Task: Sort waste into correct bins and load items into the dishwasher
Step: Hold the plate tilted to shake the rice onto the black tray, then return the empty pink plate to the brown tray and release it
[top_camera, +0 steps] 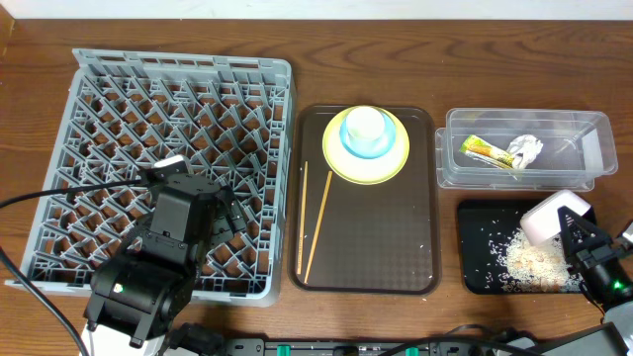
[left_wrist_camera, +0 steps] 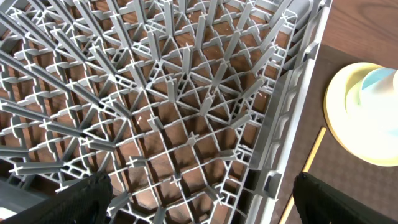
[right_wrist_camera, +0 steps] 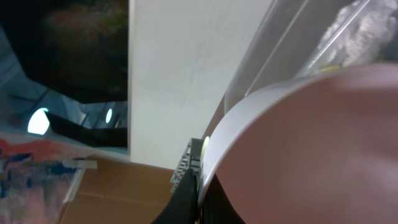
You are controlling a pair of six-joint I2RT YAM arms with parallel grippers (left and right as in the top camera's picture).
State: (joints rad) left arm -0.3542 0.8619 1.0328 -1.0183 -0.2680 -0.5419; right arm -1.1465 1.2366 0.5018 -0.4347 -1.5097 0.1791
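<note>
Surface: brown wood-grain table (top_camera: 30, 30); pale strip of wall along its far edge; the right wrist view also catches a white upright panel, the rest too blurred to read.

Landmark: brown serving tray (top_camera: 376, 237), mid-table; on its far end the yellow plate (top_camera: 396, 168), light blue bowl (top_camera: 348, 143) on the plate, small white cup (top_camera: 364, 123) in the bowl; chopsticks (top_camera: 315, 232) lie on the tray's left part, near the plate, slightly splayed.

Left of the tray, just beside it: grey dish rack (top_camera: 178, 61), lattice floor showing wood through.

Right of the tray, far side: clear tub (top_camera: 584, 129) holding the snack wrapper (top_camera: 482, 149) and the crumpled tissue (top_camera: 525, 149); right of the tray, near side: black tray (top_camera: 475, 257) with rice scraps (top_camera: 534, 259) scattered over its floor.

Left arm: reaches from the near edge over the rack, well left of the tray; left gripper (top_camera: 226, 210) above the lattice, fingers spread wide, nothing between them.

Right arm: comes in from the near right corner; right gripper (top_camera: 577, 232) pinched closed on the rim of the white bowl (top_camera: 554, 216); bowl tilted on edge above the black tray's right half.
</note>
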